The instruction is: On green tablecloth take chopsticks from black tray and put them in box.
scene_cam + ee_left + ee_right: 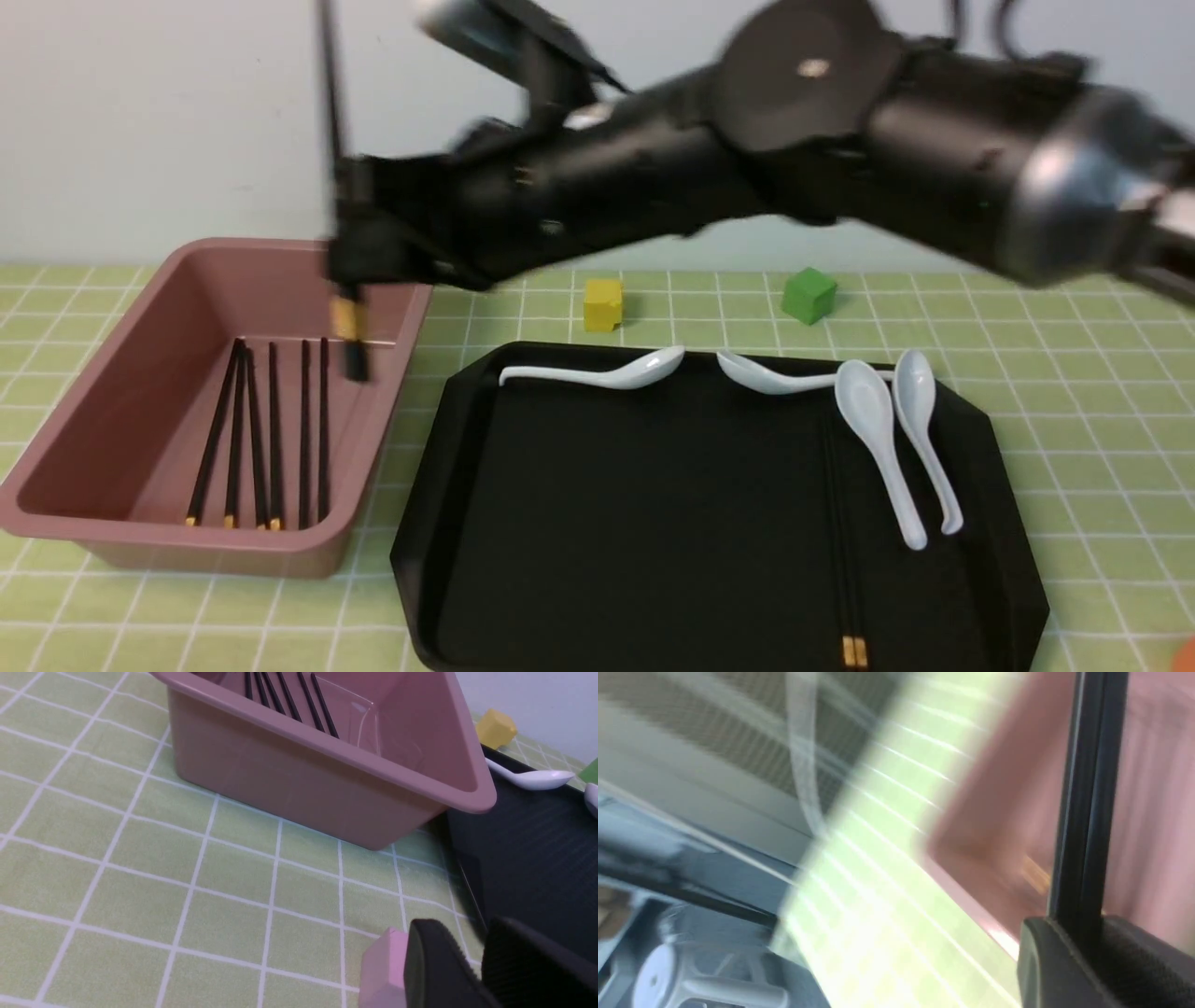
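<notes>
Six chopsticks [276, 429] lie side by side on the floor of the box [112, 411], as far as the front view lets me count. Their gold tips point toward its near wall. Two more lie close together in the black tray [653, 523], with their gold ends at its near rim. The right claw [347, 280] reaches across and hangs over the far right part of the box. It is closed on upright black sticks whose gold tip shows just below it; motion blur hides their number here. Four white spoons [878, 439] rest on the far part of the tray. One yellow cube [602, 304] and one green cube [808, 295] stand beyond it on the green tablecloth [1074, 392].

In the left wrist view, the left claw [472, 938] sits low over the cloth-covered surface, near a corner of the box and the edge of the tray. Its two fingers are narrowly parted with nothing between them. One pink block [380, 970] is just beside it.

The right wrist view is blurred, but two sticks seem pinched together between the pads, with the box behind.
</notes>
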Controlling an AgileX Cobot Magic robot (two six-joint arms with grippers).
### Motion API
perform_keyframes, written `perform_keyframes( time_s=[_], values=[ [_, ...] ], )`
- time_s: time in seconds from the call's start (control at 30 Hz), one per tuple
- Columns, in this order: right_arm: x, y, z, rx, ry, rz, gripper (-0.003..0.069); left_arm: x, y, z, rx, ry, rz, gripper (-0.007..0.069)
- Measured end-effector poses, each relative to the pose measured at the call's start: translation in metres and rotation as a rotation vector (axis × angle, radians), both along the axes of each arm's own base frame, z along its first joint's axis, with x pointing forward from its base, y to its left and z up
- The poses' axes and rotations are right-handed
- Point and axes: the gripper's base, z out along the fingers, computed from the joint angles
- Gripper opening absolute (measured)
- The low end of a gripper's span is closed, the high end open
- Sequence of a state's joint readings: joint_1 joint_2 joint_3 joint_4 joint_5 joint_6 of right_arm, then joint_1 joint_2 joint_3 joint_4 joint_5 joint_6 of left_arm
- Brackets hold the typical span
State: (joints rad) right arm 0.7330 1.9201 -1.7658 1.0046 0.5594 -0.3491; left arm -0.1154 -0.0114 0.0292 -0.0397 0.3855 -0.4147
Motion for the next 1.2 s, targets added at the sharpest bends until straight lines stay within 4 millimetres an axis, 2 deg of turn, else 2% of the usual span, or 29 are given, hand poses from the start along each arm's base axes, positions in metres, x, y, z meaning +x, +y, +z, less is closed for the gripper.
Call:
perform_keyframes(
  time_s=[0.07,0.13,0.2,0.27,0.3,0.33,0.37,0.47,0.53,0.63,0.73,0.87,1.0,1.1,1.13,1.17,1.2],
  values=[
    [0.006,0.027,-0.008,0.045,-0.088,0.030,0.0136,0.000,0.000,0.000,0.000,0.000,0.000,0.0183],
    [0.012,0.048,-0.027,0.061,-0.125,0.036,0.0136,0.000,0.000,0.000,0.000,0.000,0.000,0.0184],
    [0.017,0.061,-0.046,0.059,-0.143,0.036,0.0136,0.000,0.000,0.000,0.000,0.000,0.000,0.0184],
    [0.024,0.074,-0.073,0.055,-0.139,0.029,0.0141,0.000,0.000,0.000,0.000,0.000,0.000,0.0184],
    [0.026,0.077,-0.083,0.050,-0.140,0.028,0.0150,0.000,0.000,0.000,0.000,0.000,0.000,0.0184],
    [0.026,0.078,-0.083,0.052,-0.143,0.028,0.0150,0.000,0.000,0.000,0.000,0.000,0.000,0.0184],
    [0.030,0.081,-0.097,0.039,-0.147,0.024,0.0171,0.000,0.000,0.000,0.000,0.000,0.000,0.0185],
    [0.034,0.084,-0.115,0.014,-0.148,0.021,0.0237,0.000,0.000,0.000,0.000,0.000,0.000,0.0187],
    [0.035,0.084,-0.121,0.010,-0.138,0.016,0.0272,0.000,0.000,0.000,0.000,0.000,0.000,0.0189],
    [0.035,0.085,-0.120,0.012,-0.136,0.015,0.0284,0.000,0.000,0.000,0.000,0.000,0.000,0.0191],
    [0.033,0.084,-0.113,0.024,-0.142,0.033,0.0254,0.000,0.000,0.000,0.000,0.000,0.000,0.0191],
    [0.024,0.082,-0.096,0.042,-0.149,0.115,0.0162,0.000,0.000,0.000,0.000,0.000,0.000,0.0191],
    [0.009,0.066,-0.057,0.028,-0.149,0.241,0.0030,0.000,0.000,0.000,0.000,-0.001,0.000,0.0192],
    [-0.003,0.038,-0.016,-0.049,-0.156,0.308,-0.0004,0.000,0.000,0.000,0.000,-0.001,0.000,0.0193],
    [-0.005,0.027,-0.005,-0.093,-0.159,0.307,-0.0003,0.000,0.000,0.000,0.000,-0.001,0.000,0.0193],
    [-0.007,0.025,-0.001,-0.091,-0.162,0.315,-0.0003,0.000,0.000,0.000,0.000,-0.001,0.000,0.0193],
    [-0.015,-0.001,0.025,-0.179,-0.175,0.309,-0.0001,0.000,0.000,0.000,0.000,-0.001,0.000,0.0193]
  ],
)
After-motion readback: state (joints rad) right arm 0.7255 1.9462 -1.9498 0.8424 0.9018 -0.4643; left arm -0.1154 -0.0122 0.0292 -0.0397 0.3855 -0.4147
